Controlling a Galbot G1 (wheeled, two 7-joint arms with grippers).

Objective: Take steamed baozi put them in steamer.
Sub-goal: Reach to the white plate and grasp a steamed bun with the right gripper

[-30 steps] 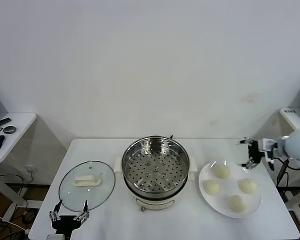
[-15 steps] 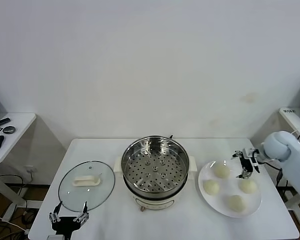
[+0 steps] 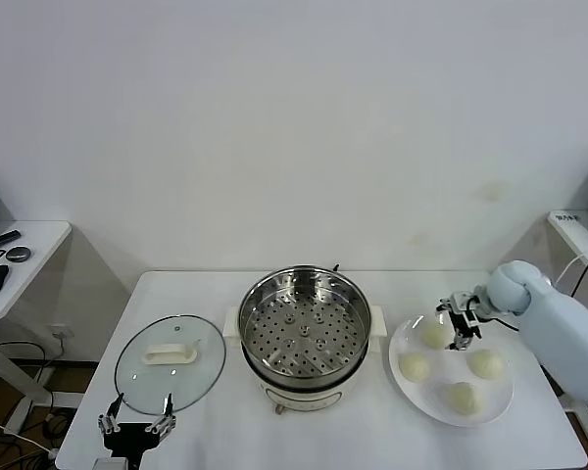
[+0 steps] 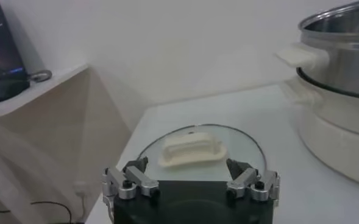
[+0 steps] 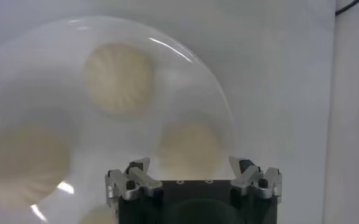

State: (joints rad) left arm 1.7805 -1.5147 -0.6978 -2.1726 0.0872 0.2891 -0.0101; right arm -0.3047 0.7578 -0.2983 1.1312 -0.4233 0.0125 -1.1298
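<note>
My table (image 3: 206, 294) carries everything, and the biggest thing on it is the steamer (image 3: 305, 333), standing in the middle with its perforated tray bare: no bun has gone in yet. To its left, near the left edge, lies the glass lid (image 3: 171, 360), flat, handle up. To its right sits the white plate (image 3: 498, 399), and on it all four steamed baozi (image 3: 434, 335), well spaced: one far, one at the left, one at the right, one near.

My left tool (image 3: 133, 425) is parked at the near left corner, just in front of the lid, jaws spread wide and holding nothing. My right tool (image 3: 457, 318) is the one at work. It hangs over the far side of the plate, just beside the far bun, jaws wide and empty; from its wrist camera a bun (image 5: 189, 146) shows just ahead of the jaws.

So I judge this the opening step: the reach for the first bun. Next I need to centre the open jaws on one bun and come down until they sit on either side of it. Then I close gently, since soft dough should dent easily, lift clear of the plate rim, and carry it left over the steamer's wall to set it on the tray.
</note>
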